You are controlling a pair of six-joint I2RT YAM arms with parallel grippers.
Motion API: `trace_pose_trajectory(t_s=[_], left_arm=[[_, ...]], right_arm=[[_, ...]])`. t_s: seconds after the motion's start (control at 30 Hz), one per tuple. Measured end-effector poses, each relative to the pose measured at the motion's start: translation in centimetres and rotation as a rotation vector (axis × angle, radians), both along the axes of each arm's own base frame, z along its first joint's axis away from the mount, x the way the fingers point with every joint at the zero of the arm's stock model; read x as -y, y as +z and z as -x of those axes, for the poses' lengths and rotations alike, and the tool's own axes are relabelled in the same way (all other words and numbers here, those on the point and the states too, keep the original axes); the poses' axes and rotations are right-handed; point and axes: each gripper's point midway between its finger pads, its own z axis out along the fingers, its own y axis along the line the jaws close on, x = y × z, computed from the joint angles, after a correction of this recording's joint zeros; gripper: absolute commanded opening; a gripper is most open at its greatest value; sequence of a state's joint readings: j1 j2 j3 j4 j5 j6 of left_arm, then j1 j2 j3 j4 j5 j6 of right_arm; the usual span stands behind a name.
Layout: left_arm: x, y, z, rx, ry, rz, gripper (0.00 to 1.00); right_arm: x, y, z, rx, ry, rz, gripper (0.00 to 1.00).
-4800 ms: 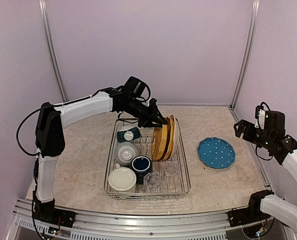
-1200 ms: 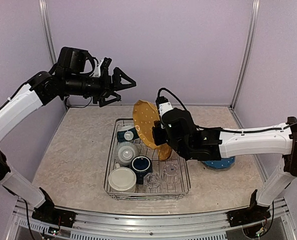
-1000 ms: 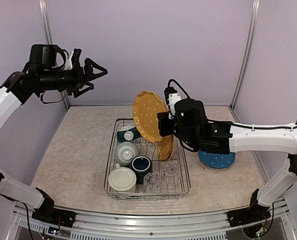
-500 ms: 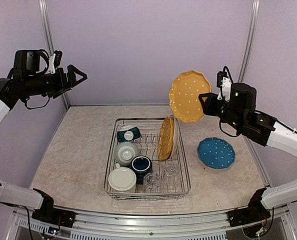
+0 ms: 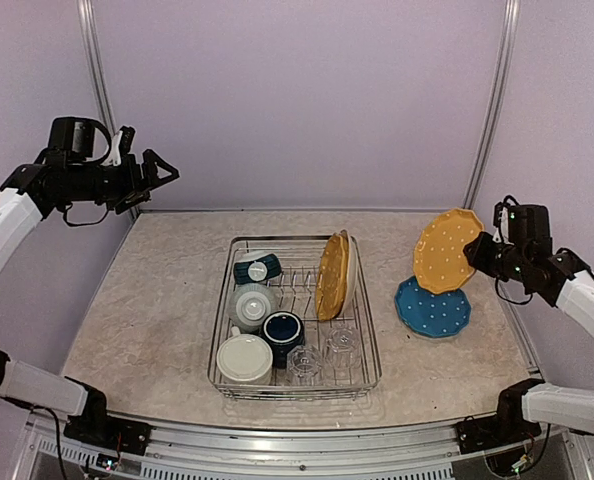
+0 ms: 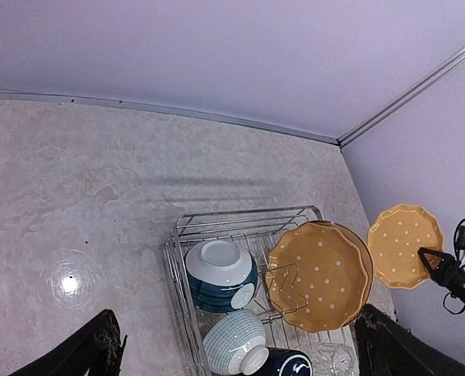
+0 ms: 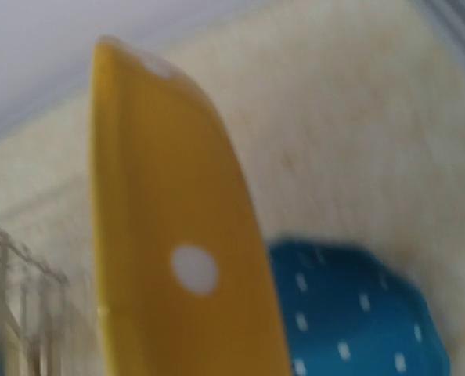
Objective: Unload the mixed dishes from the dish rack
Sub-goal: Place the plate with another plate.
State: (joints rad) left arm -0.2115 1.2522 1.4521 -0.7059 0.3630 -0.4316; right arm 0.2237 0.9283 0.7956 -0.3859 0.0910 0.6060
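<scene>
The dish rack [image 5: 297,392] sits mid-table and holds upright yellow dotted plates [image 5: 332,275], a teal bowl [image 5: 257,268], a striped cup [image 5: 252,303], a navy mug [image 5: 282,328], a cream dish [image 5: 244,358] and two glass tumblers [image 5: 305,362]. My right gripper [image 5: 475,252] is shut on the rim of another yellow dotted plate [image 5: 445,250], tilted just above the blue plate [image 5: 432,308] lying right of the rack. In the right wrist view that yellow plate [image 7: 170,235] looms left of centre, hiding the fingers, with the blue plate [image 7: 350,313] below. My left gripper [image 5: 162,172] hangs open, high at the far left, holding nothing.
The left wrist view looks down on the rack [image 6: 240,213] from afar, its dark fingers [image 6: 91,352] at the bottom corners. Purple walls and metal corner posts [image 5: 485,110] close in the table. Bare marbled tabletop [image 5: 157,300] lies left of the rack.
My right arm carried the yellow dotted plate from above the rack over to the right and lowered it over the blue plate. The left arm rose from the rack to the far left and opened.
</scene>
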Motion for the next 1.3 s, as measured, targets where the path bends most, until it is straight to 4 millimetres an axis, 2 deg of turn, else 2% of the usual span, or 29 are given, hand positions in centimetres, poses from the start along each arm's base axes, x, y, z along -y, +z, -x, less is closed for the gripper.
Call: trace_pose_trajectory(t_s=[0.1,0.3,0.63,1.07,1.23,1.3], left_arm=[[-0.2,-0.8,-0.6,-0.036,-0.005,0.028,0.99],[0.3,-1.4,-0.6,-0.062,-0.034,0.049,0.99],[1.0,-1.2,-0.2,-0.071,-0.067,0.080,0.99],[1.1,-1.2,-0.1,-0.074,-0.075,0.085,0.99],[1.3,-1.2,0.0,-0.077,-0.084,0.090,0.99],[1.3,-1.2,0.0,-0.078,-0.088,0.093,0.99]], right_arm=[[1.0,-3.2,1.0,-0.096,0.009,-0.071,0.00],[1.2,-6.6,1.6,-0.187,0.063,-0.212,0.00],[2.0,-8.8,1.0,-0.235,0.112,-0.358,0.00],[1.7,-13.4,1.5,-0.316,0.127,-0.414,0.00],[1.8,-13.5,1.2,-0.304,0.138,-0.413,0.00],[1.7,-13.6,1.0,-0.301,0.145,-0.414,0.04]])
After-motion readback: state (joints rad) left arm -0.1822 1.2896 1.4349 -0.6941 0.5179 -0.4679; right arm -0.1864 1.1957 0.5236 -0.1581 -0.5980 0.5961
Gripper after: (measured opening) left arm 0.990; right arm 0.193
